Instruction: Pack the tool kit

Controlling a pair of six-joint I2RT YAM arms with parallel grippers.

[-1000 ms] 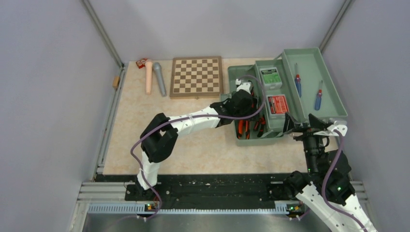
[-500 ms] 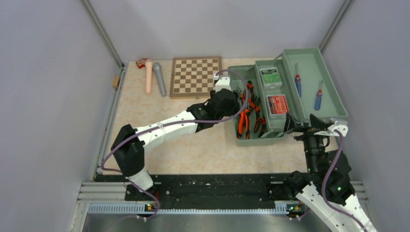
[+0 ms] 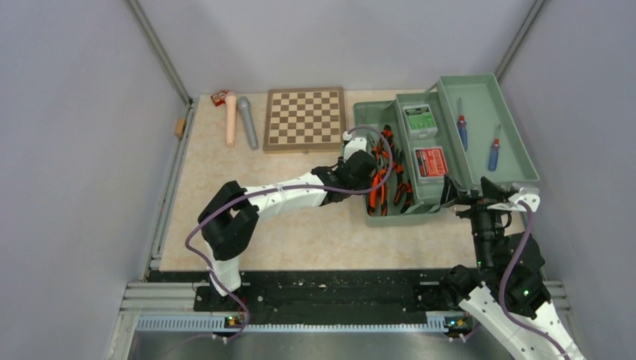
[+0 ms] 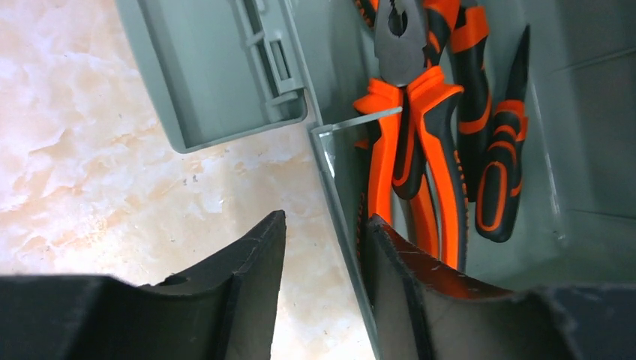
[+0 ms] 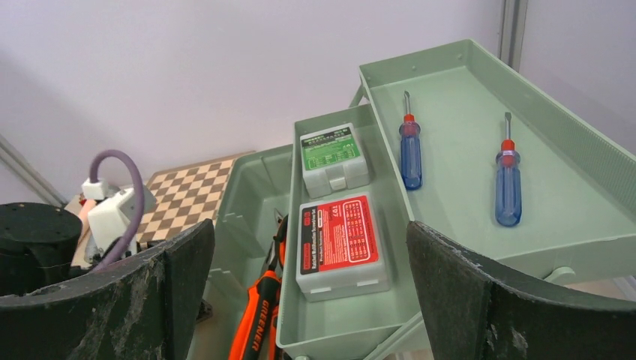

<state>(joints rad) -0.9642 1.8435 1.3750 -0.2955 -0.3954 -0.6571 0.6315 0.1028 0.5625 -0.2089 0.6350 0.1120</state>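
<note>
The sage-green toolbox stands open at the right of the table, its trays folded out to the right. Orange-handled pliers lie in its base and also show in the left wrist view. The middle tray holds a green-labelled box and a red-labelled box. Two blue screwdrivers lie in the outer tray. My left gripper is open and straddles the box's left wall, one finger over the table, one inside beside the pliers. My right gripper is open wide and empty at the box's near right corner.
A brown chessboard lies at the back, left of the toolbox. A pink cylinder and a grey cylinder lie at the back left, with a small red item behind them. Grey walls enclose the table.
My left gripper came out from over the box's inside, swung left, then dropped nearer onto the left wall. The pliers now show. The right arm has not moved.
</note>
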